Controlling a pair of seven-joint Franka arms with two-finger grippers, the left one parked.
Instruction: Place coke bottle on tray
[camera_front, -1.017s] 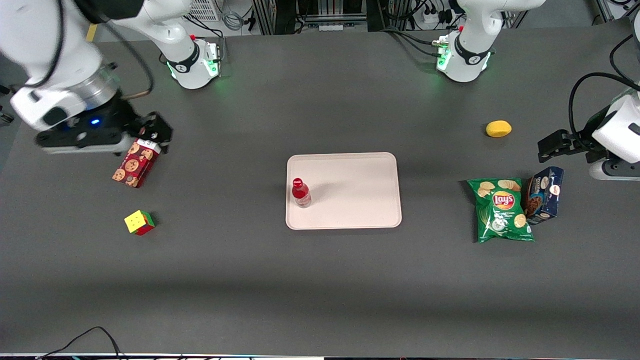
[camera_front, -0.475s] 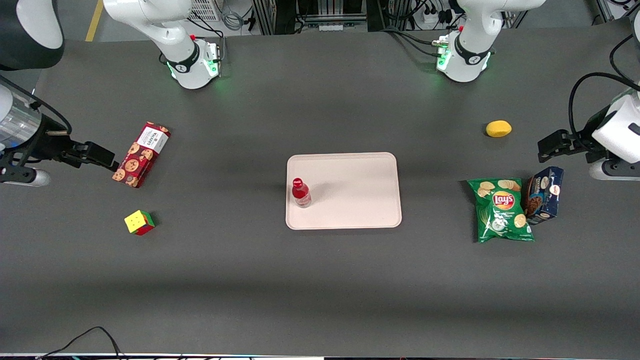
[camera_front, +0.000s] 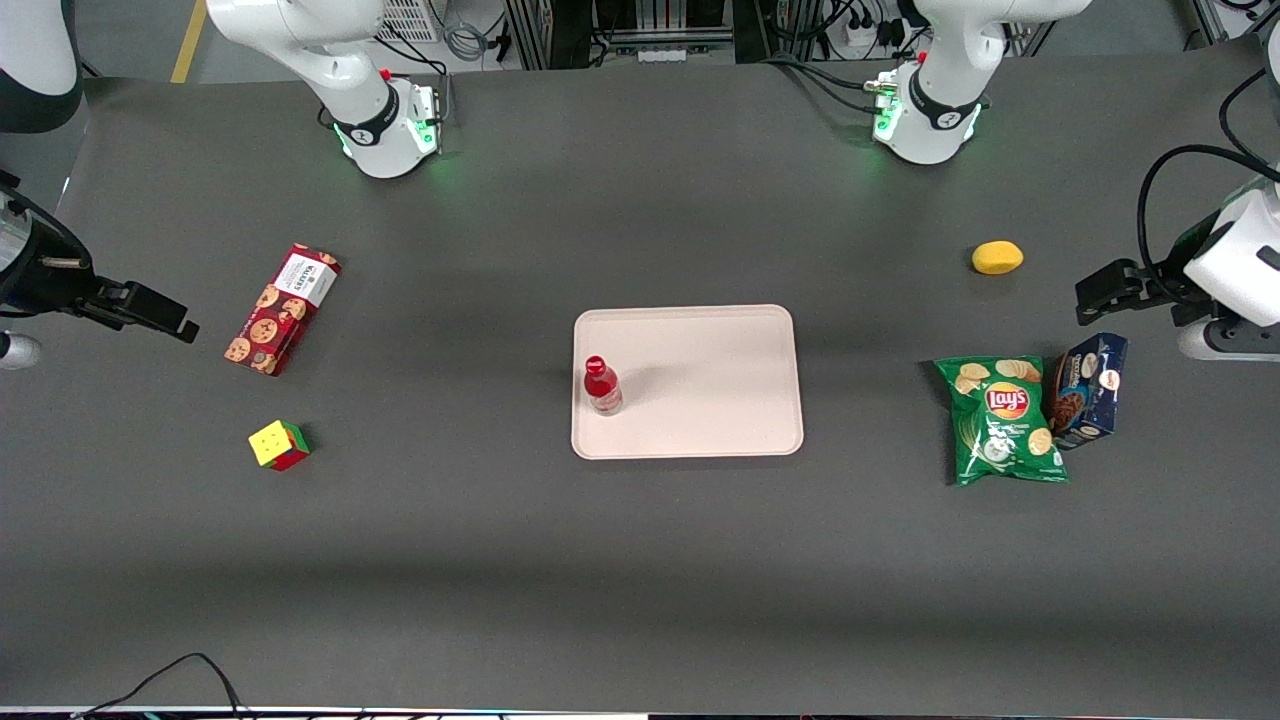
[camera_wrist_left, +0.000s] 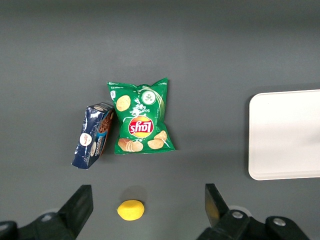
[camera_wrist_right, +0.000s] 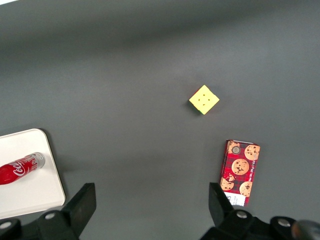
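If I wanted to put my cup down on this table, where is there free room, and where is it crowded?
Most of the tray beside the coke bottle is bare. Wide bare table lies between tray and cookie box, and nearer the front camera. It is crowded where chips bag touches the blue box. The open pincer hangs beside the cookie box.

A dark grey table (camera_front: 560, 560) fronts cabled metal racks (camera_front: 640, 25).

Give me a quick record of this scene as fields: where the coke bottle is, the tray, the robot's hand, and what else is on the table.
coke bottle: upright on the tray, near the rim facing the working arm's end
tray: mid-table, holds only the bottle
hand: open, empty, at the working arm's end, beside the red cookie box
task state: bottle looks placed
other items: puzzle cube, chips bag, blue box, lemon
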